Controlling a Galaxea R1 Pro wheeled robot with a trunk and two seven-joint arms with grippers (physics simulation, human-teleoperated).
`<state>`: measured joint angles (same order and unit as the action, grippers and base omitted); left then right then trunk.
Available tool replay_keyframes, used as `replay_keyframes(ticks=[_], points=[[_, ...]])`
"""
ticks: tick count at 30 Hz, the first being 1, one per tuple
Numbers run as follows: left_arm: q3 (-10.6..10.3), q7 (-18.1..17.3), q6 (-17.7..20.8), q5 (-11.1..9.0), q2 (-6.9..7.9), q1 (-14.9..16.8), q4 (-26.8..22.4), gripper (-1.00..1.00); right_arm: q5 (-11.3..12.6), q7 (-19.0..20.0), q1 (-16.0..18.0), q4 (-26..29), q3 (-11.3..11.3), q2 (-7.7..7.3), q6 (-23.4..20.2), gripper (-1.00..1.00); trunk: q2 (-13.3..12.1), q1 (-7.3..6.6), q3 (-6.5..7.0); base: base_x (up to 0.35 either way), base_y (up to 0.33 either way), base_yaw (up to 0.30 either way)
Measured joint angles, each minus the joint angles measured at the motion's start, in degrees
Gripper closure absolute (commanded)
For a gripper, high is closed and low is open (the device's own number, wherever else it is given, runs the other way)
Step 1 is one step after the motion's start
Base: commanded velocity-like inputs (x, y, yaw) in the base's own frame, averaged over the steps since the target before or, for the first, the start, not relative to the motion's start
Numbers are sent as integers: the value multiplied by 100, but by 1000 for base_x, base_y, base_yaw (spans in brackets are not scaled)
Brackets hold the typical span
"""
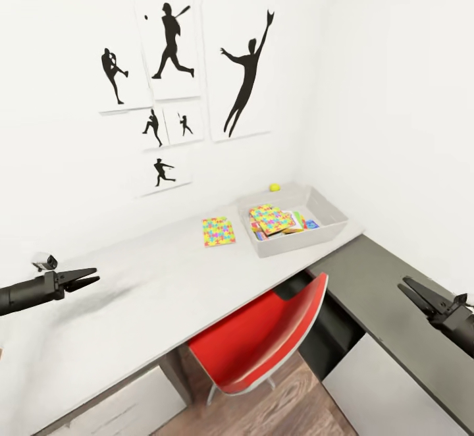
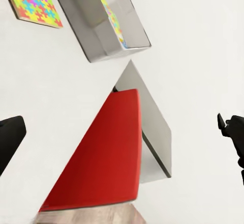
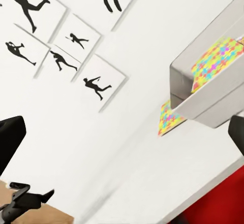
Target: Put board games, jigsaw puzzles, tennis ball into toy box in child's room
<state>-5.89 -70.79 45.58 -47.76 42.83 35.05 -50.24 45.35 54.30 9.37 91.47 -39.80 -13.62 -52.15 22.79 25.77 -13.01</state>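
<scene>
Head view: tennis ball [image 1: 274,187] at centre frame, on the table [image 1: 131,304] behind the toy box [image 1: 332,222]. Box holds one jigsaw puzzle [image 1: 271,218] atop board games [image 1: 304,222]; lettering unreadable. Second puzzle [image 1: 218,231] lies left of the box. Left gripper [image 1: 91,276] narrowly parted, empty; right gripper [image 1: 408,288] open, empty.

I can't make out the board games [image 1: 304,223] in the toy box [image 1: 327,206]; a jigsaw puzzle [image 1: 271,218] covers most of them. In my head view the chair [image 1: 263,334] hides most of its legs.

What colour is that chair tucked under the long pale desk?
Bright red chair with a pale edge, clearest in the head view.
</scene>
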Motion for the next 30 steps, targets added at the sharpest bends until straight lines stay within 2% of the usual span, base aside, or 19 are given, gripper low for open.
replay_keyframes(ticks=[3, 6, 8, 9, 11, 12, 13, 14, 16, 17, 19, 20, 21, 26, 30], points=[[3, -6, -1, -3, 0, 0, 1, -100, -4, -23, 0, 0, 85, 0, 14, -100, 0, 0, 0, -171, 120, 286], [7, -4, -1, -4, 0, 0, 6, -100, -22, -131, 5, 0, 418, -2, 20, -100, 0, -1, 0, -98, 104, 291], [8, -4, -1, -9, 0, 0, 5, -100, -34, -466, 85, 0, 698, -56, -31, -100, 0, -2, 0, -38, 91, 292], [9, -4, -1, -10, 0, 0, 6, -100, -32, -606, 129, 0, 755, -72, -56, -100, 0, -2, 0, -22, 59, 292], [8, -7, -1, -13, -1, 1, 8, -100, -10, -1289, 531, 0, 960, -91, -322, -100, 0, -1, 0, -12, 34, 292], [9, -7, -1, -11, 1, 0, 8, -100, -8, -1481, 687, 0, 1032, -87, -420, -100, 0, -2, 0, -7, 19, 292], [8, -8, -2, -12, 3, 1, 9, -100, 18, -1853, 990, 0, 1210, -81, -580, -100, -1, -2, 1, -6, 16, 292], [9, -8, -2, -13, 4, 0, 8, -100, 17, -2051, 1162, 0, 1323, -79, -631, -100, 0, -2, 0, -4, 10, 292], [9, -9, 0, -14, 6, 1, 10, -100, 83, -2785, 1777, 1, 1822, -81, -751, -100, -1, -2, 1, -2, 6, 292], [12, -9, 2, -15, 7, 0, 9, -100, 78, -2961, 1943, -1, 1959, -83, -762, -100, 0, -2, 0, -1, 3, 292], [13, -9, 8, -16, 11, 1, 10, -100, 110, -3581, 2534, -60, 2449, -71, -761, -100, 0, -2, 1, -1, 2, 292], [15, -9, 10, -19, 14, 0, 9, -100, 95, -3746, 2691, -114, 2577, -69, -761, -100, 0, -2, 0, 0, 1, 292], [14, -9, 14, -24, 34, 0, 9, -100, 107, -4046, 2953, -253, 2807, -64, -760, -100, 0, -2, 1, 0, 1, 292], [11, -16, 27, -64, 198, 0, 15, -100, 98, -4990, 3735, -784, 3570, 5, -758, -100, 0, -2, 0, 9, 0, 292], [11, -141, 24, -69, 257, -1, 27, -100, 65, -5342, 3950, -989, 3900, 51, -758, -100, 1, -5, 0, 206, 0, 292]])
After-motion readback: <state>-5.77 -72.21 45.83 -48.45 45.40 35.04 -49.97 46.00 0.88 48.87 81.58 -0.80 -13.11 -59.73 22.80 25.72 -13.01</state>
